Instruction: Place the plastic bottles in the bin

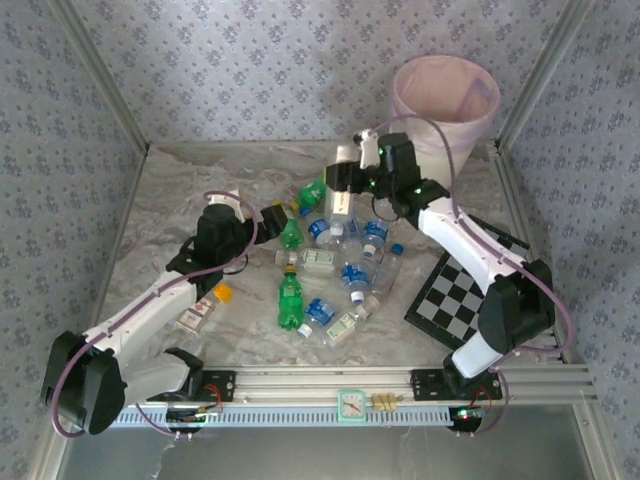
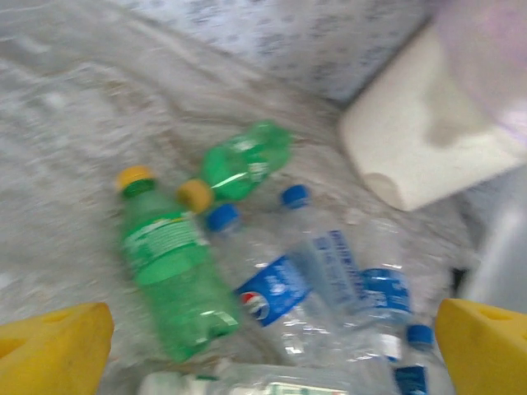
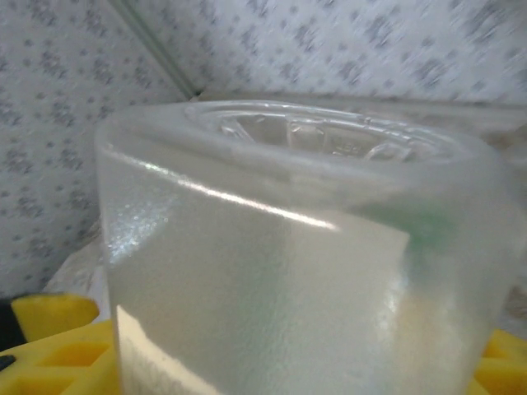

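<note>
The left tool (image 2: 268,354) gapes wide above scattered plastic bottles (image 2: 169,271); the right tool (image 1: 342,180) clamps a clear pale-labelled bottle (image 3: 288,271) near the bin (image 1: 452,140).

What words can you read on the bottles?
No words read clearly.
On the blue-label bottle: a round red, white and blue logo; its letters are too blurred.
On the green bottle: white print, too blurred.
On the clear bottle: raised marks on its base, too blurred.

Checkerboard (image 1: 447,300), packet (image 1: 197,316), orange piece (image 1: 223,293)
</note>
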Controlling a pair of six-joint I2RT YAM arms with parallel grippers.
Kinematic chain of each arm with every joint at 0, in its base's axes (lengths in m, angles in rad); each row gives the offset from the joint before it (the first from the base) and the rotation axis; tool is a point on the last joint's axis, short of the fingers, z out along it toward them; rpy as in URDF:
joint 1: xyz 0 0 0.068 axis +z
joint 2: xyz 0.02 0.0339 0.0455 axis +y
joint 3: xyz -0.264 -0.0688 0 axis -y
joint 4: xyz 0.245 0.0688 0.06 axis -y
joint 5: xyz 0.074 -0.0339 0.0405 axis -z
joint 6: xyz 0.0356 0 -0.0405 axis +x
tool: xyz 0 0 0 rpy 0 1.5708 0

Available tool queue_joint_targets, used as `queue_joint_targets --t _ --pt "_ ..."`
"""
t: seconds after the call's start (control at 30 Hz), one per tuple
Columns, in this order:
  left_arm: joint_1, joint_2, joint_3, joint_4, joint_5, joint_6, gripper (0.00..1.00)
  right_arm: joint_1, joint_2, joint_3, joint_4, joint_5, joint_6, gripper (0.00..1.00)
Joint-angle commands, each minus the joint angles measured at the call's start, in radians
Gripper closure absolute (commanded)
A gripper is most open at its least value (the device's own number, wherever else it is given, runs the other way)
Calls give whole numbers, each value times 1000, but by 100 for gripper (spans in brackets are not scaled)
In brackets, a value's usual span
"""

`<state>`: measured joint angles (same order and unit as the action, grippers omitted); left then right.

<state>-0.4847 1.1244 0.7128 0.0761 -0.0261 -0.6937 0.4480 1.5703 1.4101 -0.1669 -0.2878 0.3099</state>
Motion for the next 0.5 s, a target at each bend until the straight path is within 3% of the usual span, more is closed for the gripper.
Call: queue_joint_targets --t 0.0,0.17,0.47 --pt "23 -3 -5 -101 -107 -79 0 -56 -36 115 -109 91 -55 50" --pt "32 21 -23 -111 -101 -101 0 -162 -36 238 -76 92 -15 51" --pt "34 52 -21 -110 -60 -84 0 -313 1 364 127 297 -16 52"
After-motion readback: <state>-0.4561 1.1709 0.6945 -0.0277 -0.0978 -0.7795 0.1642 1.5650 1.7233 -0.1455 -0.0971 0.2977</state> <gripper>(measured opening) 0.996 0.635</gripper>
